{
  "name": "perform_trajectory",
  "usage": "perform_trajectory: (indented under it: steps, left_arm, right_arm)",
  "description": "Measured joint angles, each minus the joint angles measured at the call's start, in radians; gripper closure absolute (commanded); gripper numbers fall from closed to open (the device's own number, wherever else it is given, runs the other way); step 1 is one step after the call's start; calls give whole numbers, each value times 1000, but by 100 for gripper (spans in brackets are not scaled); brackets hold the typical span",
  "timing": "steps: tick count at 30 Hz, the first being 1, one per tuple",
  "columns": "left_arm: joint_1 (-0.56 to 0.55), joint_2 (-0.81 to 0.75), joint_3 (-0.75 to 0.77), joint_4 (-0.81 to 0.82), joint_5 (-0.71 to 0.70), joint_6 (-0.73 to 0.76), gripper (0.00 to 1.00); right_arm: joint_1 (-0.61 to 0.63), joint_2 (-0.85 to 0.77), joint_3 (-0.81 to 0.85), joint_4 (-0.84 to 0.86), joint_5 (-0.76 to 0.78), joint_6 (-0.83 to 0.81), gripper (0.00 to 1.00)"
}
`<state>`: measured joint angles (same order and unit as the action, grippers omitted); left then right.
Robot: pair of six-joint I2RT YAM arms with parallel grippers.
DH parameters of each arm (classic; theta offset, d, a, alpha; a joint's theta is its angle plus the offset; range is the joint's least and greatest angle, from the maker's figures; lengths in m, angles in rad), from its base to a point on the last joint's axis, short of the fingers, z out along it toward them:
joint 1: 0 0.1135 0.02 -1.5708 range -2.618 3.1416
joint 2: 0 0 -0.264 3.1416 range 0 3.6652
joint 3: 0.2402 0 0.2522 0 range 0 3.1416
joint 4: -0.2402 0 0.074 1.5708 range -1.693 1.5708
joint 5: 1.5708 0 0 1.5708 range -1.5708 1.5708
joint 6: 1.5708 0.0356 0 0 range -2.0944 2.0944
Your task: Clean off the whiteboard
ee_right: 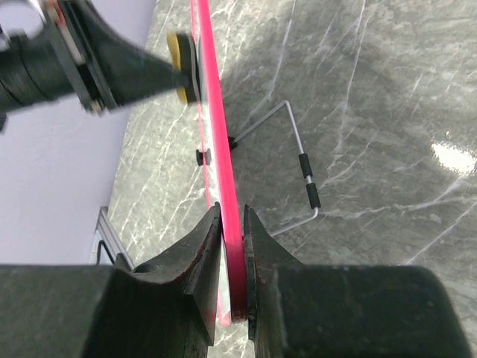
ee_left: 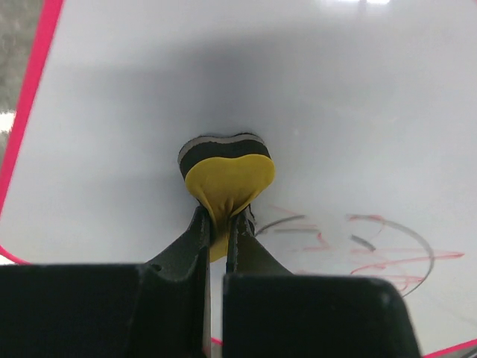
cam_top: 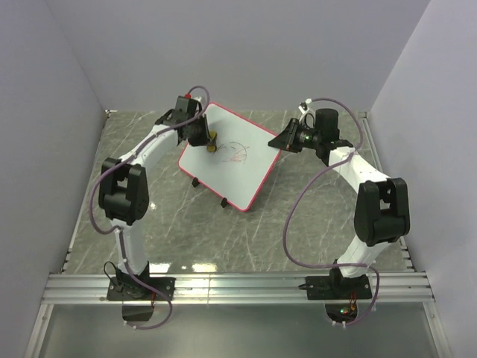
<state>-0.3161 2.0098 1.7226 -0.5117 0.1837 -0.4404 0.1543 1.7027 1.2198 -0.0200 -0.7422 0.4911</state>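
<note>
Toward the far middle of the desk (cam_top: 194, 239) the whiteboard (cam_top: 238, 168) stands tilted on its wire stand (ee_right: 297, 149), with two small black feet (cam_top: 195, 182) at its near edge. Your right tool (ee_right: 232, 224) is clamped on the pink-red frame at the board's right edge, one finger on each face, so it works as a brace. Your left tool (ee_left: 220, 224) is pinched tight on the yellow eraser (ee_left: 227, 175). The eraser's dark felt side appears to meet the white face just up and left of the red and black scribbles (ee_left: 373, 253). Expect the board to be light, stiff and slick. Propped on that thin wire, it will likely skate or tip if you press hard without the brace. The frame edge is the right place to hold it, since the face offers nothing to grip and needs to be left free for wiping. The eraser looks soft: it bulges where the fingers squeeze its narrow end, so it may twist or slip out under a sideways drag. Judge your pressure accordingly, firm enough to lift the ink but no firmer. The marks are not yet wiped.
</note>
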Motion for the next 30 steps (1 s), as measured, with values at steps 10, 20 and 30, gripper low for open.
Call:
perform_trajectory:
  steps: [10, 20, 30]
  left_arm:
    - [-22, -195, -412, 105, 1, 5, 100]
    - [-28, -32, -61, -129, -11, 13, 100]
    - [-39, 53, 130, -92, 37, 11, 100]
  right_arm:
    - [-1, -24, -45, 35, -2, 3, 100]
    - [0, -28, -56, 46, 1, 3, 100]
    - [0, -31, -63, 43, 2, 6, 100]
